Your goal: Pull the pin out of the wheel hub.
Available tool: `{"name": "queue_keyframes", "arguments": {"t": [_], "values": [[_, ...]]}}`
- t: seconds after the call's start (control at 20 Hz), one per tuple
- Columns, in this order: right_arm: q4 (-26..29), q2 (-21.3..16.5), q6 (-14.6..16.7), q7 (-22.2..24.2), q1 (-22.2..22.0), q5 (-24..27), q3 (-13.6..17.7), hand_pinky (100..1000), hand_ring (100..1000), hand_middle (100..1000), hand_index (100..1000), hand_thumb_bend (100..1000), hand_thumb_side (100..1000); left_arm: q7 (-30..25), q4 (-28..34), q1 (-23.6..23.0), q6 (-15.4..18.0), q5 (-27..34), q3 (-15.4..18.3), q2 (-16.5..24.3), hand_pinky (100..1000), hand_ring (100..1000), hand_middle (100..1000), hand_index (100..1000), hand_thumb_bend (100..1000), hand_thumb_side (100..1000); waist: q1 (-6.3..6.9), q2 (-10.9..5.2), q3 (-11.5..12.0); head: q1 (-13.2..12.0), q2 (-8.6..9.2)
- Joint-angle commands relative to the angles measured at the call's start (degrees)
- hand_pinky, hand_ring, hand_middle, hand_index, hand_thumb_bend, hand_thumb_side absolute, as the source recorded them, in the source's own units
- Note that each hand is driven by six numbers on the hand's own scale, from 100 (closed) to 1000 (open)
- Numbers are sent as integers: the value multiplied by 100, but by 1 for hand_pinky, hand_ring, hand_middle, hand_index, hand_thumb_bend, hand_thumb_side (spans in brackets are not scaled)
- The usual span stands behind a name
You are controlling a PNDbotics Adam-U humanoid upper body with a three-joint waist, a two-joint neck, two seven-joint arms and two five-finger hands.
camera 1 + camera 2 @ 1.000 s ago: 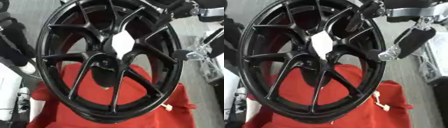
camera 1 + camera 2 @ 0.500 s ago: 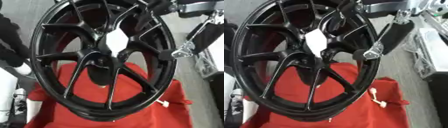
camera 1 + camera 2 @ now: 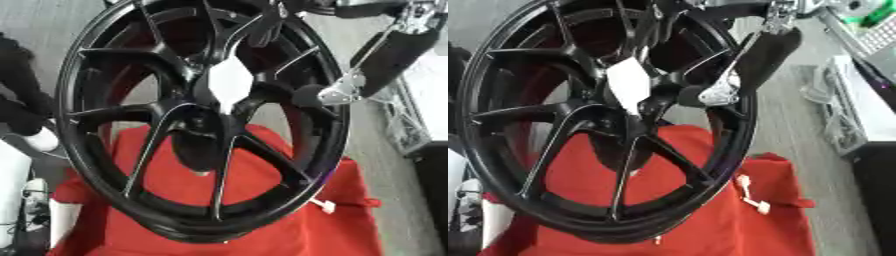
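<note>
At picture centre: wheel hub [image 3: 206, 125], a big black multi-spoke alloy rim standing on edge, tilted, filling most of both views.

Under the rim: red cloth [image 3: 289, 220], covering the worktop from 4 o'clock round to 8 o'clock; the rim's lowest arc rests on it.

Cloth detail: a small white tag [image 3: 750, 197] lies on the red cloth at about 4 o'clock of the rim, just off its edge.

Rim centre: a white diamond-shaped patch [image 3: 229, 82] sits over the hub centre, where the spokes meet; whether it is the pin cannot be told.

Spokes: thin paired black spokes fan from the centre to the barrel; red cloth and grey floor show through the gaps.

Right side: the robot's right arm [image 3: 389, 52], black with a silver joint, comes down from 1 o'clock and crosses the rim's outer edge at 2 to 3 o'clock.

Right hand: right hand [image 3: 308, 95], a dark rounded shape at the end of the silver joint, lies against the rim's face at 3 o'clock of the centre; fingers spread or curled cannot be told.

Left side: a dark limb-like shape [image 3: 22, 100] stands at 9 o'clock, beside the rim's outer edge; what it is cannot be told.

Far right: grey floor [image 3: 798, 125] and a white metal frame [image 3: 842, 130] at 3 o'clock, well apart from the rim.
</note>
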State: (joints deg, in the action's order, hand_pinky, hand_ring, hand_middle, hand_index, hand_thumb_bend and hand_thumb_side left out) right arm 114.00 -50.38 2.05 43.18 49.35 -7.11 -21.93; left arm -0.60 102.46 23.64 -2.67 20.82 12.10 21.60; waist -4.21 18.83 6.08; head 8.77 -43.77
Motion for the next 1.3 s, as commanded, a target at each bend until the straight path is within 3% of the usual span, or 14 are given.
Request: {"name": "queue_keyframes", "arguments": {"t": [0.05,0.45,0.85,1.3], "values": [[60,-28,-121,99,89,-104,43,823,742,709,830,359,262,-5,140,45,37,53,77,140,882,840,844,824,100,710,39,-128,6,69,-34],[59,109,-420,259,191,-239,13,819,745,712,841,361,266,-125,114,-71,204,86,-28,482,881,841,845,825,100,705,49,-100,145,182,-34],[24,261,-596,252,331,-133,24,816,743,711,844,359,279,-18,-17,-184,214,34,40,531,881,841,845,825,100,716,15,-114,188,241,-34],[-233,503,-647,320,384,-342,-76,813,743,710,843,356,268,25,-69,-279,236,-36,78,561,882,841,846,825,100,724,-25,-108,272,342,-34]]}}
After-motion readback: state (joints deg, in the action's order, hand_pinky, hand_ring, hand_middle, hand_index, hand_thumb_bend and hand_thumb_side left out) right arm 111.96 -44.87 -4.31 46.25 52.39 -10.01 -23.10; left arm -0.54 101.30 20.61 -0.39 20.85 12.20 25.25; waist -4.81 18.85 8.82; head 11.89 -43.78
